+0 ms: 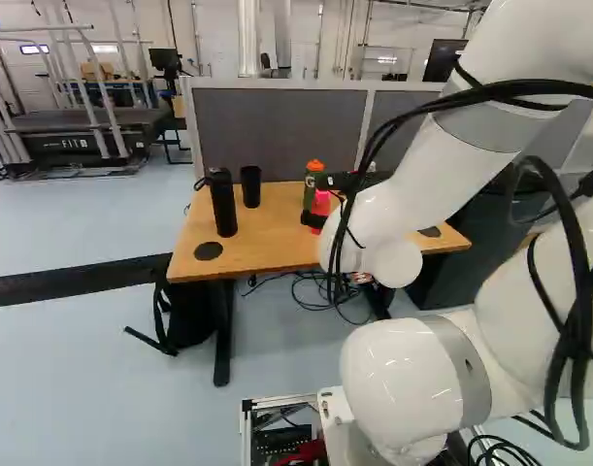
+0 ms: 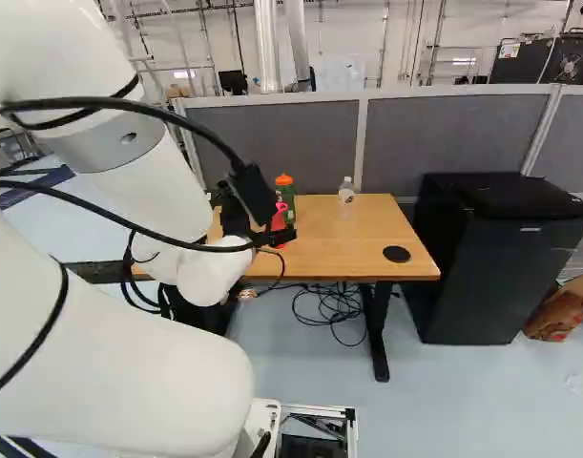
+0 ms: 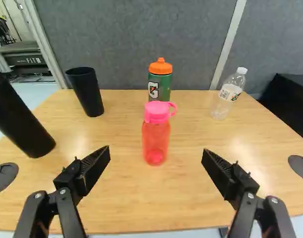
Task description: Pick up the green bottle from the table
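Gray divider [image 2: 463,134] behind everything, across the upper part of both base views. Treadmill [image 1: 73,131], upper left of the left base view. White arm [image 1: 412,379] fills the right side of the left base view, the left side of the right base view. Wooden tabletop [image 2: 372,224], middle of both base views. Black cabinet [image 2: 501,258], right side of the right base view, beside the tabletop. Black bag [image 1: 184,316] on the floor, left of center in the left base view. Claw [image 1: 312,200], near center in the left base view: fingers wide apart, nothing held.

Black bottle [image 1: 222,202], left of center in the left base view. Green bottle [image 3: 159,84], orange lid, task item: upright on the tabletop, just above center in the left base view; in the wrist view ahead of the claw, behind the pink bottle [image 3: 155,134], which hides its lower part. Pink one upright, ahead of the gap between the fingers, touching neither. Clear bottle [image 2: 345,197], upper middle of the right base view. Black cup [image 1: 250,184] beside the black bottle. Black disc [image 2: 397,254] set in the tabletop, right of center in the right base view.
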You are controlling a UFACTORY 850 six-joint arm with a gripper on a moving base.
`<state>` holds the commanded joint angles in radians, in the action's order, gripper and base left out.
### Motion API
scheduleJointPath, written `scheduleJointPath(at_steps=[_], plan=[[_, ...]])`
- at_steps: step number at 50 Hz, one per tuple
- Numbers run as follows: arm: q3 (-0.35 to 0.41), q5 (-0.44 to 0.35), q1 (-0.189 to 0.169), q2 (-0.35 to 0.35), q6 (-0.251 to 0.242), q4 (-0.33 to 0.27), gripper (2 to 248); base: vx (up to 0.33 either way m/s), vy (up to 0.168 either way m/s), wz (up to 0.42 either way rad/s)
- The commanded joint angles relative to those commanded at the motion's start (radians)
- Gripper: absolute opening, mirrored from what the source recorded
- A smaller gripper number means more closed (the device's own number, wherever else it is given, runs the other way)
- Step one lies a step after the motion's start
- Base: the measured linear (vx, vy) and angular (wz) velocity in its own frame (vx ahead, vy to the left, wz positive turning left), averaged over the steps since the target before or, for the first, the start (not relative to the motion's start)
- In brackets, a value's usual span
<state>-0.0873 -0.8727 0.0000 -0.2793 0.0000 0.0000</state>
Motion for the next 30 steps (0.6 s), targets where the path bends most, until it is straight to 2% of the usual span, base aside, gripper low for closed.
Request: scheduleJointPath(at_steps=[9,22,30], plan=[[-0.007,0.000,0.000,0.008,0.000,0.000,247,0.123,0.001,-0.016],[-0.010,0.000,0.000,-0.011,0.000,0.000,247,0.004,0.001,-0.001],[-0.037,0.000,0.000,-0.002,0.000,0.000,247,0.000,0.000,0.000]])
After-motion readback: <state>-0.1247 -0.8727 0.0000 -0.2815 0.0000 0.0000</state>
